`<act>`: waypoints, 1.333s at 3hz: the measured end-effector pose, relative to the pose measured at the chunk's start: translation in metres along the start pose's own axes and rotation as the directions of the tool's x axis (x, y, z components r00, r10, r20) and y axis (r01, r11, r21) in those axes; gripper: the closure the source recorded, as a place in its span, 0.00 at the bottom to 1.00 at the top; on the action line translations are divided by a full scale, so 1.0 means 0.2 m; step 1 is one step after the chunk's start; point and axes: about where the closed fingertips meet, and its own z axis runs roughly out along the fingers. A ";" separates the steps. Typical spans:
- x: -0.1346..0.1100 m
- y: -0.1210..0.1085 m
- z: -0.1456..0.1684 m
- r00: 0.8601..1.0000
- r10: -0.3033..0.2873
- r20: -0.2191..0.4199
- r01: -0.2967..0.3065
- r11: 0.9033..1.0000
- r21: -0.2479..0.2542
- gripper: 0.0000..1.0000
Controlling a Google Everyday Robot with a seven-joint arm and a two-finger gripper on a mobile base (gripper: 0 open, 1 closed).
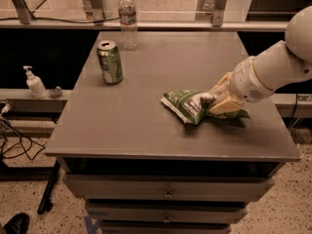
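Note:
A green chip bag (187,104) lies bunched up on the right half of the grey table top (146,126). My gripper (214,101) comes in from the right on a white arm (273,69) and is closing its fingers around the middle of the bag, covering part of it. A corner of the bag (240,115) sticks out to the right beneath the gripper. A green soda can (110,62) stands upright at the left rear, well away from the gripper. A clear water bottle (128,19) stands at the table's back edge.
The table has drawers (168,194) below its front edge. A pump bottle (35,83) sits on a low ledge to the left, with cables (12,140) on the floor. Metal posts (214,4) and a rail run behind the table.

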 end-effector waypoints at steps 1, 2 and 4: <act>-0.01 -0.06 -0.05 1.000 0.007 0.011 -0.007 1.000 0.027 0.87; -0.08 -0.18 -0.13 0.999 0.017 0.037 -0.020 0.997 0.076 1.00; -0.24 -0.36 -0.27 0.996 0.009 0.091 -0.023 0.988 0.151 1.00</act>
